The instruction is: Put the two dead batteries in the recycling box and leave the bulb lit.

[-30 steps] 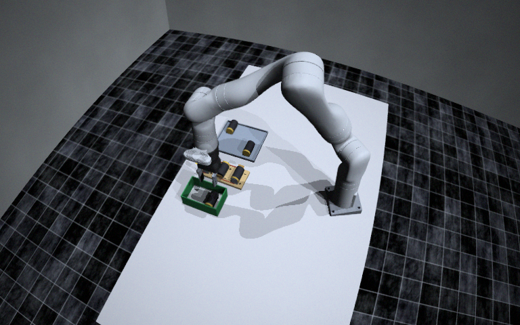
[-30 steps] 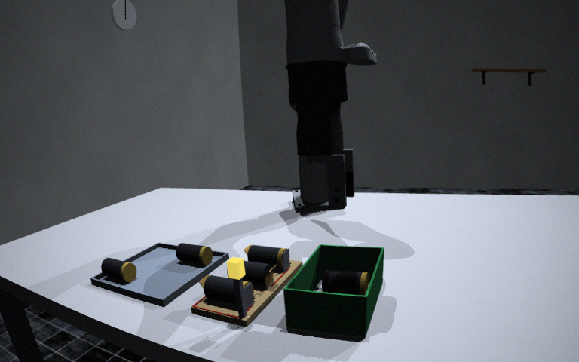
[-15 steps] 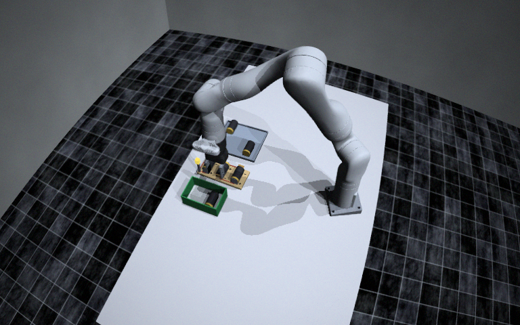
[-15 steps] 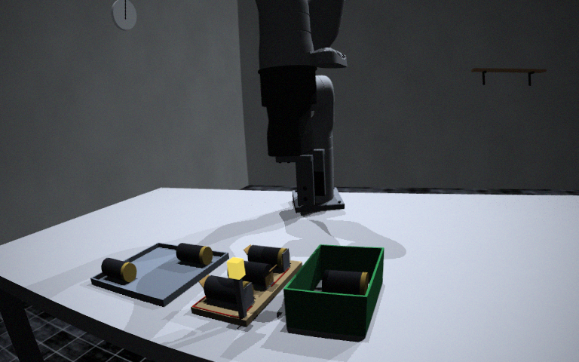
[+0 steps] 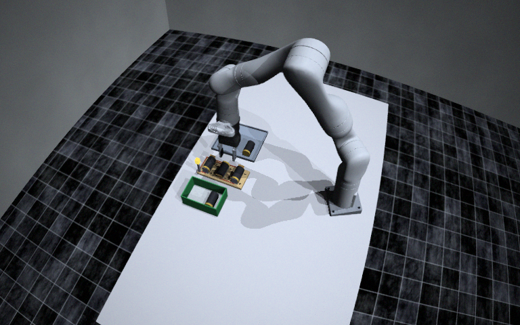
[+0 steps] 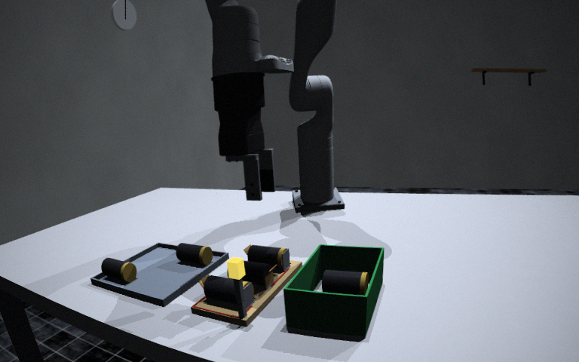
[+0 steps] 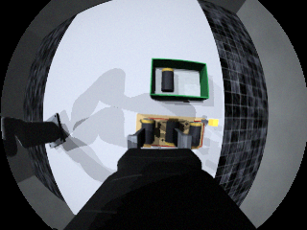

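Fingers (image 5: 234,154) (image 6: 252,179) were spread, nothing between them, hanging above the level of the holder (image 5: 245,178) (image 6: 266,294) (image 7: 140,117), on its tray side. The three seated batteries (image 5: 223,168) (image 6: 255,273) (image 7: 172,131) lay in it, bulb (image 5: 198,160) (image 6: 236,268) (image 7: 214,123) lit at its end. So, my read: leave those three alone.

On one side of the holder stood the green box (image 5: 201,206) (image 6: 326,314) (image 7: 204,81), upright on the surface (image 5: 229,260) (image 6: 470,277) (image 7: 96,48), one battery (image 5: 212,199) (image 6: 342,281) (image 7: 167,80) inside. On its other side was the tray (image 5: 261,141) (image 6: 157,277) with two more: a nearer battery (image 5: 248,147) (image 6: 193,253) and a farther battery (image 6: 113,269).

Step in hand, as I judged it: fetch the second dead cell off the tray. Looks alone didn't say which. Doing it well meant staying high past the holder, centring over the chosen barrel, jaws either side of its round flanks, then straight down. A crooked descent could roll it against the rim. Carry back needed height too; a dangling cell could knock a seated one and kill the light. Release low in the box, beside its battery.
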Robot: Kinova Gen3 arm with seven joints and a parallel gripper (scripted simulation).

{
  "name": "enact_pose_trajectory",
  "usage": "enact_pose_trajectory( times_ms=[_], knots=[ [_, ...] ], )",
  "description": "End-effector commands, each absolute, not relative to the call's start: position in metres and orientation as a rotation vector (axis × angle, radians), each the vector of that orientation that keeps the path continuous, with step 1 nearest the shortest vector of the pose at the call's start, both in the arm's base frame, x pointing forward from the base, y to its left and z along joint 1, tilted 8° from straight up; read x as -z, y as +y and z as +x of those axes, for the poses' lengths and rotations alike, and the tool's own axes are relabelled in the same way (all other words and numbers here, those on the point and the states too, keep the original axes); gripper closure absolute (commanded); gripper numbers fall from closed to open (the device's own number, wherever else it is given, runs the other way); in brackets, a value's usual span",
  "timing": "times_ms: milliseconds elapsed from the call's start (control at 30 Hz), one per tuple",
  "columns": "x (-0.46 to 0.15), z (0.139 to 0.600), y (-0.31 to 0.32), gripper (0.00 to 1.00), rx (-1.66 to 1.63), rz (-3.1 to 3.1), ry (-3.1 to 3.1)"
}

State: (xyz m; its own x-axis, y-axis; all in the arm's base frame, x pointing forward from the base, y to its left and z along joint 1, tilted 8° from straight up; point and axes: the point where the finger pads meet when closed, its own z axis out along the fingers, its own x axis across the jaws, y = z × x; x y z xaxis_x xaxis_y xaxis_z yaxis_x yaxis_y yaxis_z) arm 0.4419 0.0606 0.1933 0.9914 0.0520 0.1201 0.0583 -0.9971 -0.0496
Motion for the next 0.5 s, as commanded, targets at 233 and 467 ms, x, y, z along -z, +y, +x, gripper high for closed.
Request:
enact_pose_trajectory(
  times_ms=[233, 467],
  knots=[
    [-0.191, 0.437, -0.002, 0.10, 0.185, -3.081, -0.034],
    [-0.188, 0.433, -0.043, 0.10, 0.185, -3.081, -0.034]
  ],
)
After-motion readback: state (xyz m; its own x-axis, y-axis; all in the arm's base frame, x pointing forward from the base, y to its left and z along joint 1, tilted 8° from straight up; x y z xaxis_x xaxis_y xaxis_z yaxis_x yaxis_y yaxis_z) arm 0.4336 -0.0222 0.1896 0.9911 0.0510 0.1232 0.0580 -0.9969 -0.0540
